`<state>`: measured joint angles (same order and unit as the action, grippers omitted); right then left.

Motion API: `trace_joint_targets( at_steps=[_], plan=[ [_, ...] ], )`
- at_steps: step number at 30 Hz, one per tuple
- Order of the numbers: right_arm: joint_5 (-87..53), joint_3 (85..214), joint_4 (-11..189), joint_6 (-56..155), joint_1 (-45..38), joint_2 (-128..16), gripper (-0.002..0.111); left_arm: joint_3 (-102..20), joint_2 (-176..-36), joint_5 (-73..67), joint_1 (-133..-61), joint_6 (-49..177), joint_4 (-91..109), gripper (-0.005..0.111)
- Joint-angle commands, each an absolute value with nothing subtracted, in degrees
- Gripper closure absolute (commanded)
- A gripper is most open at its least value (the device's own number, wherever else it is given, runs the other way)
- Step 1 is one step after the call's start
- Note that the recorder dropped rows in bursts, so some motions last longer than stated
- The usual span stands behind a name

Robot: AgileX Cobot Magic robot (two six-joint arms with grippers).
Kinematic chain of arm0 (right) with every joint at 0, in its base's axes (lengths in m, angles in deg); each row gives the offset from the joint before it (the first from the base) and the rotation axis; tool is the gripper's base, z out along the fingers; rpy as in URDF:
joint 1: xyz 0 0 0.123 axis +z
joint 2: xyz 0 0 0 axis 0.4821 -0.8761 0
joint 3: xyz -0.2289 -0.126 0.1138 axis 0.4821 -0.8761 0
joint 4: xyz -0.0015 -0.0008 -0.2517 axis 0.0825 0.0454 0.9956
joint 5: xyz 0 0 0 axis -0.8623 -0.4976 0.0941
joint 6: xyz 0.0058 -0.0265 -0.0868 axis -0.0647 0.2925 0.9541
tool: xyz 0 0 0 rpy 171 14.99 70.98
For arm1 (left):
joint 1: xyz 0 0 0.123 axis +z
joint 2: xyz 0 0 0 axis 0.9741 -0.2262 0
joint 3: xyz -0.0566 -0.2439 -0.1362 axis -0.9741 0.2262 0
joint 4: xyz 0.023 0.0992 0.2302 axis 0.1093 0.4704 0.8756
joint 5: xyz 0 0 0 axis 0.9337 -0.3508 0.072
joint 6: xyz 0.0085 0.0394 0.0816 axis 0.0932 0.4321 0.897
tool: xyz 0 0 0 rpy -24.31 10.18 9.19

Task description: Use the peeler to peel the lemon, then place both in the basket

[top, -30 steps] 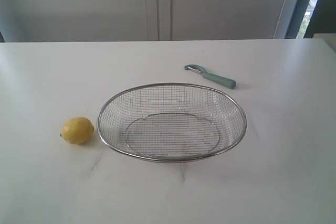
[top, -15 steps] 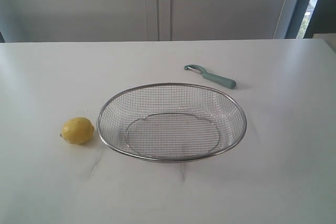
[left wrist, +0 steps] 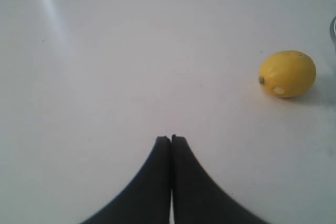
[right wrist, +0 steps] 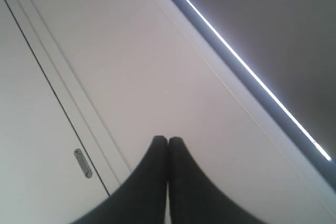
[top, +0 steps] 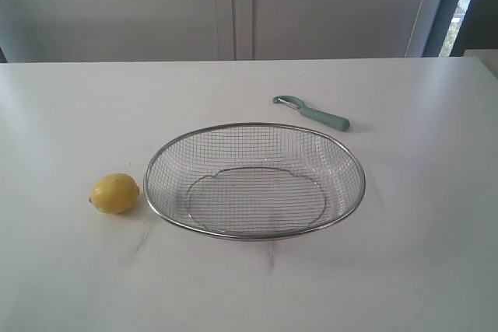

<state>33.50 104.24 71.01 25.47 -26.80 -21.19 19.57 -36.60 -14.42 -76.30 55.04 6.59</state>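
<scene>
A yellow lemon (top: 115, 193) lies on the white table just left of the wire basket (top: 354, 159), which sits mid-table with nothing in it. The teal-handled peeler (top: 315, 114) rests behind the basket, toward the right. Neither arm shows in the exterior view. In the left wrist view my left gripper (left wrist: 170, 138) is shut and holds nothing, hovering over bare table with the lemon (left wrist: 287, 73) well off to one side. My right gripper (right wrist: 168, 138) is shut too, with nothing in it, pointing at a pale cabinet front; no task object shows in its view.
Pale cabinet doors (top: 233, 5) stand behind the table's far edge (top: 233, 61). A small metal fitting (right wrist: 83, 163) sits on the cabinet panel in the right wrist view. A sliver of the basket rim (left wrist: 333, 27) shows at the edge of the left wrist view.
</scene>
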Motion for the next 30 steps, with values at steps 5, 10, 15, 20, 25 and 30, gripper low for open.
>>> trace_joint_targets(
  at_steps=[5, 10, 15, 20, 25, 30],
  plan=[
    [27.85, 104.52, 72.64, 24.77, -26.61, -21.41, 0.108, 19.8, -36.33, -14.34, -76.27, 54.53, 6.61, 0.107],
    [27.22, 104.52, 72.64, 24.77, -26.61, -21.41, 0.108, 19.8, -36.33, -14.34, -76.27, 54.53, 6.61, 0.107],
    [28.38, 104.52, 72.64, 24.77, -26.61, -21.41, 0.108, 19.8, -36.33, -14.34, -76.27, 54.53, 6.61, 0.107],
    [28.48, 104.52, 72.64, 24.77, -26.61, -21.41, 0.108, 19.8, -36.33, -14.34, -76.27, 54.53, 6.61, 0.107],
    [28.73, 104.64, 72.64, 24.77, -26.61, -21.41, 0.108, 19.8, -36.33, -14.34, -76.27, 54.53, 6.61, 0.107],
    [28.33, 106.44, 73.79, 29.25, -26.61, -21.9, 0.108, 19.8, -36.33, -14.34, -76.27, 54.53, 6.61, 0.107]
  ],
)
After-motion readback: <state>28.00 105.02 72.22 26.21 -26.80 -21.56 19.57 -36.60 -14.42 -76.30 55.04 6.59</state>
